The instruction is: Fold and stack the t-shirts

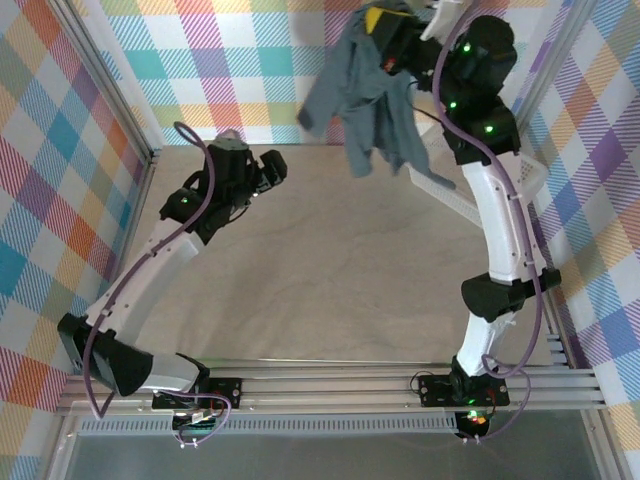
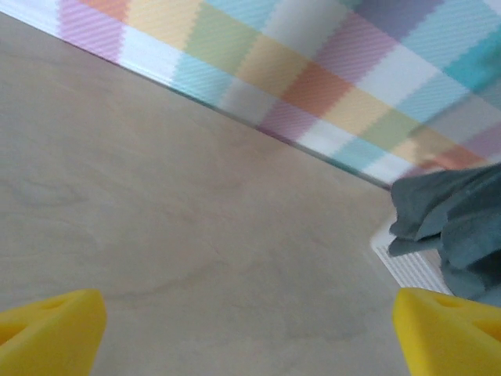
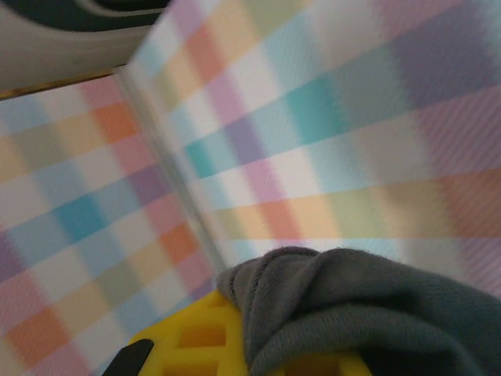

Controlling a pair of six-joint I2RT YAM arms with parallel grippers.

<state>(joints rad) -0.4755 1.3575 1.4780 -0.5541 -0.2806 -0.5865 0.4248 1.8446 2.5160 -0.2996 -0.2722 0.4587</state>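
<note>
Seen from above, the right claw [image 1: 378,24] is closed on a bunch of the grey-blue t-shirt [image 1: 365,95] and holds it high, over the far side of the table [image 1: 330,270]. The shirt hangs down crumpled, with one sleeve out to the left. It is not possible to tell if its lower end touches the table. The white basket [image 1: 440,185] stands behind it on the right. The left claw [image 1: 272,168] hovers over the far left part of the table, apart from the shirt.

From the left wrist, the two yellow fingers [image 2: 51,329] stand wide apart with nothing between them. The shirt hangs at the right edge, in front of the basket.

From the right wrist, the cloth is bunched over a yellow finger [image 3: 196,341] and pinched there.

The step in hand seems to be bringing the shirt out for spreading; folding is not yet begun. Next, the shirt probably must be laid on the open table, and the left claw should take a free edge to pull it flat.
</note>
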